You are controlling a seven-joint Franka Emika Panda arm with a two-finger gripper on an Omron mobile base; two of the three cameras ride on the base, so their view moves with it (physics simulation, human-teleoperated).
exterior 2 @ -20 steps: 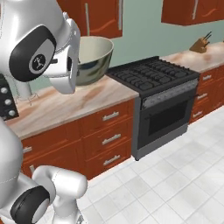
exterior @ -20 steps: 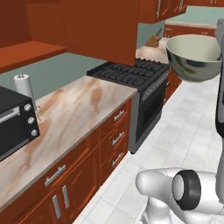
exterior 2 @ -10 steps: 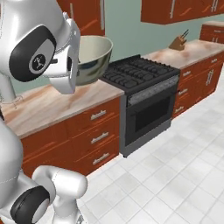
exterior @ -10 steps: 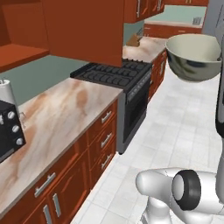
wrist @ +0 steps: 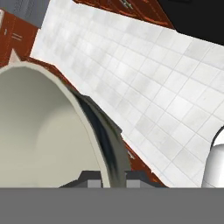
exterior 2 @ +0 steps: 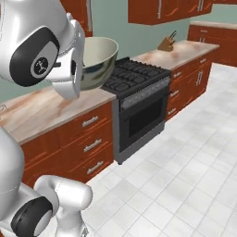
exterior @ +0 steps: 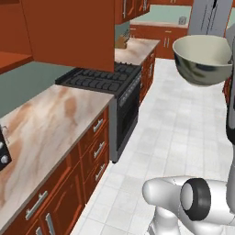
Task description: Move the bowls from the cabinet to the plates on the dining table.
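white-tiled kitchen floor [exterior: 183,137], black stove [exterior 2: 139,88] (left), gripper [wrist: 113,177] pinching bowl [exterior: 202,62] rim aloft

Bowl: grey-green outside with a dark pattern, cream inside, pale rim; seen at 1 o'clock in the left base view.
Counter [exterior: 43,133]: beige-pink marble top with brown veining, on red-brown wooden fronts with grey bar handles; at 8 o'clock.
Stove [exterior 2: 139,99]: black cooktop and grates, dark grey oven door, at centre of the right base view.
Wall cabinets [exterior: 69,32]: reddish-brown wood, at 11 o'clock.
Wall [exterior 2: 109,21]: muted grey-green.
Floor [exterior 2: 185,171]: white tiles, faint grey mottling, thin grey grout lines.
Knife block [exterior 2: 165,43]: light brown, dark handles, at 1 o'clock.
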